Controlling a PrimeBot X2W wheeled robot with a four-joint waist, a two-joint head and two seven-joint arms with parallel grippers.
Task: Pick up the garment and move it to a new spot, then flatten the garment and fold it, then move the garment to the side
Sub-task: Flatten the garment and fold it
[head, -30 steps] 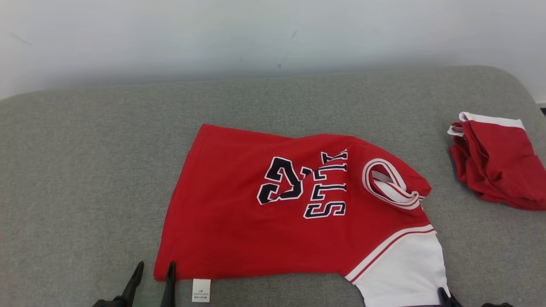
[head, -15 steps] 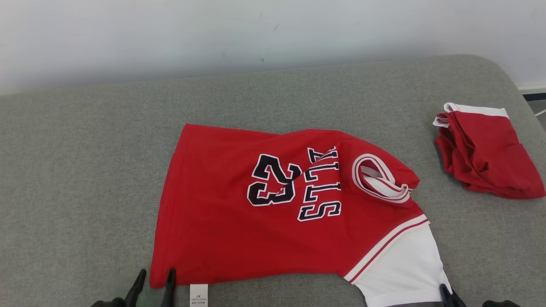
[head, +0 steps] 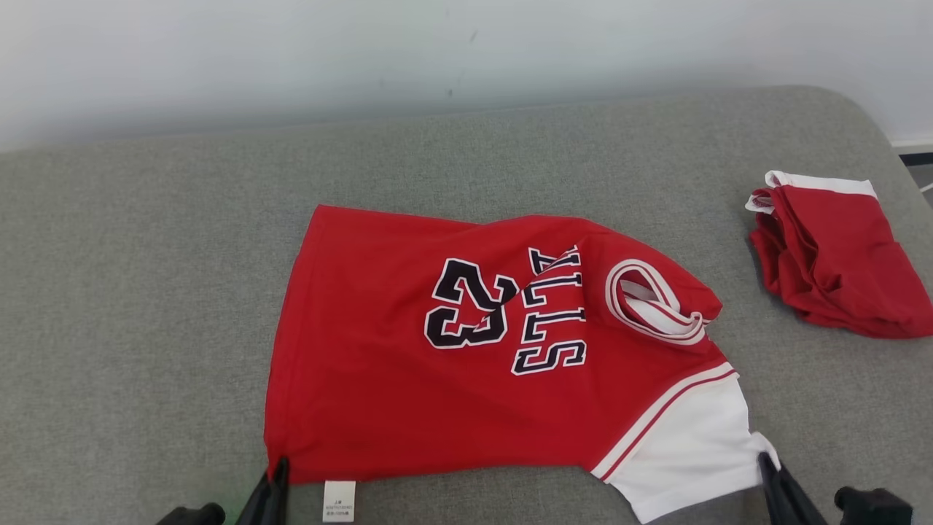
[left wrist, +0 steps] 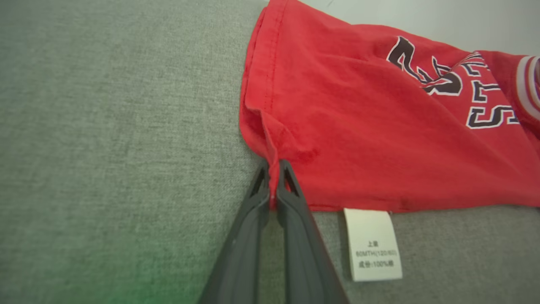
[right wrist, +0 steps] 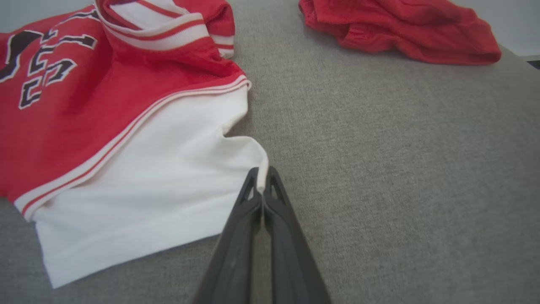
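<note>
Between the left gripper and the right gripper, the red shirt lies spread on a grey cushion, each pinching a corner, hem and white sleeve; moving it looks next, needing an even joint lift.

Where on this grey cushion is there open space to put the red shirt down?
Widest: the cushion left of the shirt. A bare strip runs behind it along the wall. A narrower gap separates its collar from the folded red clothes. The near edge is crowded, where the left pincer and right pincer pinch the shirt.
</note>
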